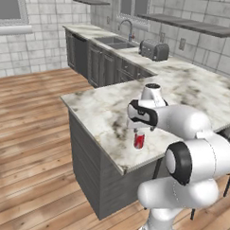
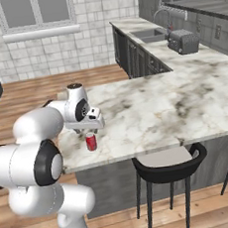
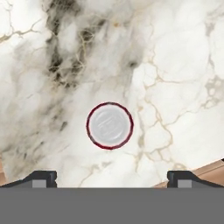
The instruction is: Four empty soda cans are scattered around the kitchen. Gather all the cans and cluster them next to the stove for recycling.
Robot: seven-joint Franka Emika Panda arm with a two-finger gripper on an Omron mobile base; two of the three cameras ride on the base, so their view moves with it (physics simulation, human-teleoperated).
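Observation:
One red soda can stands upright on the marble island counter, close to its near edge. In the hand view I look straight down on the soda can's silver top, centred between my fingertips. My gripper hangs just above the can, pointing down. It is open, with the jaws spread wide to either side and nothing held. The stove is out of view.
A silver toaster stands on the far counter beside the sink. A black stool is tucked under the island's near edge. Wood floor lies to the left of the island.

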